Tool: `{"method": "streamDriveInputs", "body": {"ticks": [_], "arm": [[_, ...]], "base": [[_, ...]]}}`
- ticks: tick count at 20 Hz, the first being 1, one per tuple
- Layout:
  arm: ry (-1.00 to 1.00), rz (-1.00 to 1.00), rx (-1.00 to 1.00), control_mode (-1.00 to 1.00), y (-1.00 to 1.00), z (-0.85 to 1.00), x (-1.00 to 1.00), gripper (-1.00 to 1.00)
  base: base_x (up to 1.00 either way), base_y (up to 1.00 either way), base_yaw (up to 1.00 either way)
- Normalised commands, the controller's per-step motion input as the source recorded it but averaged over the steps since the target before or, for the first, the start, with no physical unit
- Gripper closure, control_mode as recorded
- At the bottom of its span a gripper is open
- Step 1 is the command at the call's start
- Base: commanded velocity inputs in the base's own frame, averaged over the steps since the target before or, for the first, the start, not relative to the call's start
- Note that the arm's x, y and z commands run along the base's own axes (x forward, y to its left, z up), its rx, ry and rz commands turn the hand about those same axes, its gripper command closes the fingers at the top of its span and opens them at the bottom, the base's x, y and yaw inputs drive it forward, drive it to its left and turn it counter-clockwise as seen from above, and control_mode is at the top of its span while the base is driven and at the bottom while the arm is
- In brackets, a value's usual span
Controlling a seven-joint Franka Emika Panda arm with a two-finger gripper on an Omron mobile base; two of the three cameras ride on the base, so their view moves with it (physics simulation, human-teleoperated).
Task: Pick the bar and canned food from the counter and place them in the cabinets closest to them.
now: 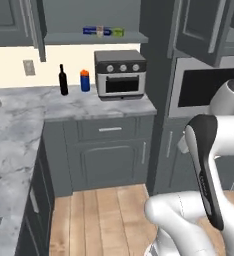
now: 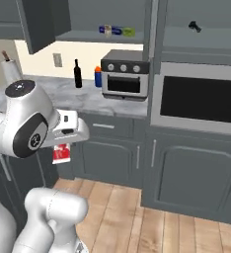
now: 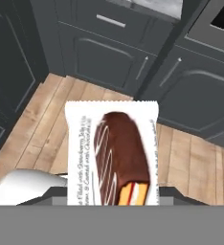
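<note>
My gripper (image 2: 62, 146) is shut on the bar (image 2: 61, 153), a red-and-white wrapped packet that hangs below the hand, out over the wooden floor in front of the lower doors. In the hand view the bar (image 3: 111, 153) stands upright between the jaws, its wrapper showing a chocolate-coated bar, and it hides the fingertips. The marble counter (image 1: 79, 102) (image 2: 83, 101) lies beyond. Above it an open upper cabinet shows its shelf (image 1: 94, 38) (image 2: 90, 37). The canned food is on that shelf.
On the counter stand a toaster oven (image 1: 120, 74) (image 2: 125, 75), a blue cylinder with an orange lid (image 1: 85, 81) (image 2: 98, 76) and a dark bottle (image 1: 63, 80) (image 2: 78, 73). A long blue box (image 1: 103, 31) (image 2: 116, 31) lies on the shelf. A built-in oven (image 2: 201, 99) is at the right.
</note>
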Motion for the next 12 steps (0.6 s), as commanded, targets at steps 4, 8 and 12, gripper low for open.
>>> {"method": "streamDriveInputs", "body": {"ticks": [4,8,12], "arm": [[0.00,0.00,0.00,1.00,0.00,0.00,0.00,1.00],[0.00,0.00,0.00,1.00,0.00,0.00,0.00,1.00],[0.00,0.00,0.00,1.00,0.00,0.00,0.00,1.00]], "base": [[-0.58,-1.00,-0.06],[-0.22,-0.95,-0.10],[0.06,-0.74,-0.18]]}}
